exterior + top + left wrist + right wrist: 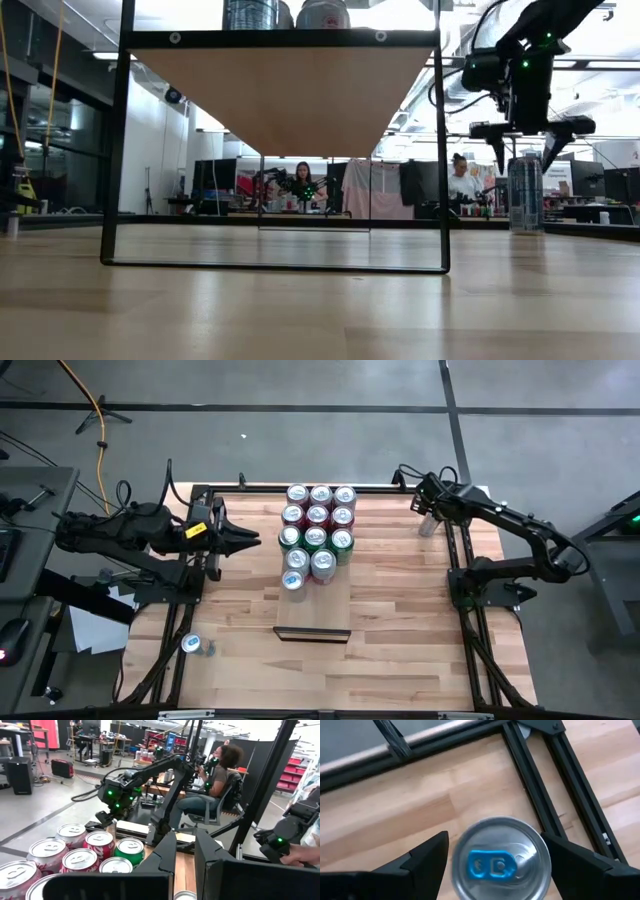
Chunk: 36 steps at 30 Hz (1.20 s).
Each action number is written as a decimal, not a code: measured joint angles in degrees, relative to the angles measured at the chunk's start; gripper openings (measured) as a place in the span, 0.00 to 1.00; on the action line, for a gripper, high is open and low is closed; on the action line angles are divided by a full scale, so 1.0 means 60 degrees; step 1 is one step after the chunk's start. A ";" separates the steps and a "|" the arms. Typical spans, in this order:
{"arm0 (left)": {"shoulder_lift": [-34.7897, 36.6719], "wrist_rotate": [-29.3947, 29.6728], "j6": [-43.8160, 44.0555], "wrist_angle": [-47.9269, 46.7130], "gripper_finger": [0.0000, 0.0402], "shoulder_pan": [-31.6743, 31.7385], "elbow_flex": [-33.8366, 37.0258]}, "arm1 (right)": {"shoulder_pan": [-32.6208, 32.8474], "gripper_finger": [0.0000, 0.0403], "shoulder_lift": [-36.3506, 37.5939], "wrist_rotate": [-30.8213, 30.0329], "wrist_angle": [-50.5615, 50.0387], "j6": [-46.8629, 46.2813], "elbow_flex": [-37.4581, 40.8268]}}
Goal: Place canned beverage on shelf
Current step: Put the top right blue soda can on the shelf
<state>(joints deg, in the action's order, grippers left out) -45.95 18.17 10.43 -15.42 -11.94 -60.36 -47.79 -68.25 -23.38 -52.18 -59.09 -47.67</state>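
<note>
A silver can [501,859] with a blue tab stands upright on the tabletop [400,620] near its far right corner, just inside the dark frame rail [555,795]. The right gripper [495,865] hangs over it, fingers spread wide on either side of the can's top without clamping it. The shelf [313,616], mid-table, carries a cluster of cans [317,532]. The left gripper [250,540], closed and empty, waits just left of that cluster.
</note>
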 joint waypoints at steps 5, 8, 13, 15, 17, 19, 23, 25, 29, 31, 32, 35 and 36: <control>0.0000 0.0088 0.0004 -0.0018 0.00 0.0004 0.0000 | 0.0000 0.74 0.0000 0.0017 0.0058 0.0171 0.0284; 0.0000 0.0088 0.0021 -0.0032 0.00 0.0003 0.0000 | 0.0004 0.69 -0.0004 -0.0014 0.0105 0.0831 0.0281; 0.0000 0.0175 0.0093 -0.0044 0.00 0.0002 0.0000 | 0.0027 0.55 0.0041 0.0073 0.0078 0.1713 0.0151; 0.0000 0.0285 0.0174 -0.0044 0.00 0.0000 -0.0001 | 0.0091 0.55 0.0088 0.0309 0.0064 0.2291 -0.0038; 0.0000 0.0333 0.0248 -0.0052 0.00 0.0004 0.0000 | 0.0237 0.55 0.0232 0.0609 -0.0118 0.2985 -0.0348; 0.0000 0.0336 0.0248 -0.0051 0.00 0.0004 0.0000 | 0.0531 0.55 0.0511 0.0817 -0.0441 0.3702 -0.0862; 0.0000 0.0336 0.0245 -0.0051 0.00 0.0004 0.0000 | 0.1444 0.55 0.1276 0.1611 -0.1021 0.5794 -0.2495; -0.0018 0.0336 0.0245 -0.0047 0.00 0.0004 0.0000 | 0.2022 0.55 0.1615 0.2509 -0.1303 0.6691 -0.3579; -0.0125 0.0336 0.0224 -0.0036 0.00 0.0004 0.0000 | 0.3297 0.55 0.1861 0.4726 -0.2043 0.7885 -0.5784; -0.0231 0.0336 0.0033 -0.0015 0.00 0.0004 -0.0003 | 0.4043 0.55 0.1770 0.5307 -0.2176 0.8002 -0.6694; -0.0301 0.0335 -0.0052 -0.0015 0.01 0.0004 -0.0004 | 0.4450 0.55 0.1695 0.5438 -0.2193 0.8126 -0.7072; -0.0557 0.0334 -0.0109 -0.0033 0.02 0.0004 -0.0004 | 0.5770 0.55 0.1199 0.5436 -0.2197 0.8305 -0.8011; -0.0633 0.0332 -0.0107 -0.0031 0.03 0.0004 -0.0004 | 0.6210 0.55 0.0950 0.5340 -0.2202 0.8376 -0.8268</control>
<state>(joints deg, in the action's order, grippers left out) -49.75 20.16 9.79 -15.61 -11.92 -60.38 -10.53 -62.55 8.66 -65.39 -8.83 -97.28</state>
